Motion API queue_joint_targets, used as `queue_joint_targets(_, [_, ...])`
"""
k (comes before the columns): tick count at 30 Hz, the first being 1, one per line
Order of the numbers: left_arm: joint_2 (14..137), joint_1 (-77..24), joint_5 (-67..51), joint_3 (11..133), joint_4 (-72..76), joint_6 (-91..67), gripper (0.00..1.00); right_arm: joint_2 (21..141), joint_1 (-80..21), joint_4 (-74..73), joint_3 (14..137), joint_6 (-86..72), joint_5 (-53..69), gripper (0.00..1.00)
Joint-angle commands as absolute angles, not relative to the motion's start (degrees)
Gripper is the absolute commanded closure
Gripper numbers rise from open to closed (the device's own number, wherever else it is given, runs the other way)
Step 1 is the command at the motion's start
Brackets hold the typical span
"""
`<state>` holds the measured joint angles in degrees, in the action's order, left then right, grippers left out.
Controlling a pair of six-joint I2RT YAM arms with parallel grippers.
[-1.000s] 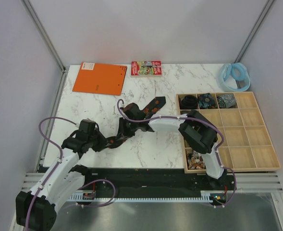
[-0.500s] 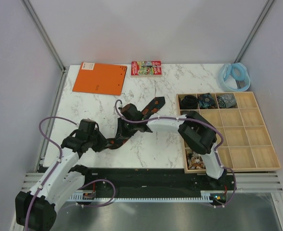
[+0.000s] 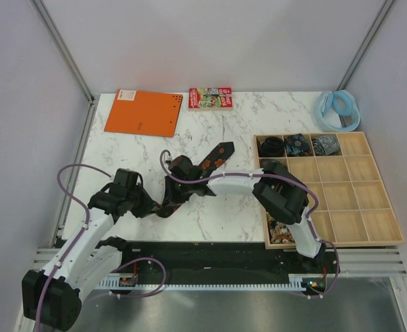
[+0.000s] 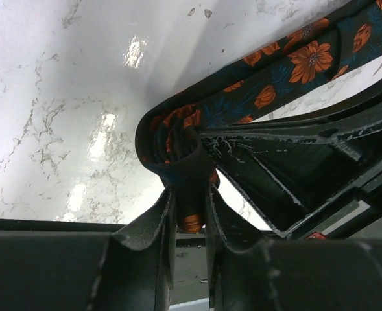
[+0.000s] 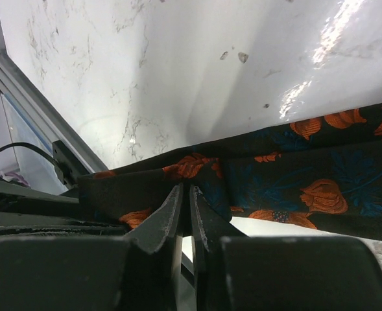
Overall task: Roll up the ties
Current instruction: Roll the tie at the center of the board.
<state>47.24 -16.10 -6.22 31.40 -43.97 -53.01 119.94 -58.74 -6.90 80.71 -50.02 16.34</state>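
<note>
A black tie with orange-red flowers (image 3: 219, 153) lies diagonally across the marble table, its pointed end up right. My left gripper (image 3: 156, 207) is shut on the tie's rolled-up lower end (image 4: 184, 155), a small coil pinched between the fingers. My right gripper (image 3: 177, 192) is shut on the tie fabric (image 5: 255, 172) just beside that coil. Both grippers are close together. Three rolled ties (image 3: 298, 144) sit in the top row of the wooden tray.
A wooden compartment tray (image 3: 369, 207) stands at the right, with small bits in its near left cell. An orange notebook (image 3: 143, 113) and a small colourful box (image 3: 210, 97) lie at the back. A pale blue ring (image 3: 338, 108) is at the back right.
My right gripper has moved left and nearer with the tie, and the tie's free end has slid down-left. My left gripper stays shut on the coil.
</note>
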Motion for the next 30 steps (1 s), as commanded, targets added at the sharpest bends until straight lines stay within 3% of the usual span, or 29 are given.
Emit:
queue_joint_targets(1, [49.65, -16.0, -6.33, 34.89, -41.84, -49.75, 0.98, 119.79, -60.91, -5.19, 80.68, -51.42, 17.4, 0.85])
queue_joint_targets(30, [62.75, -16.35, -0.18, 47.37, -49.22, -38.94, 0.98, 124.36, -62.75, 4.21, 85.52, -59.15, 22.85, 0.85])
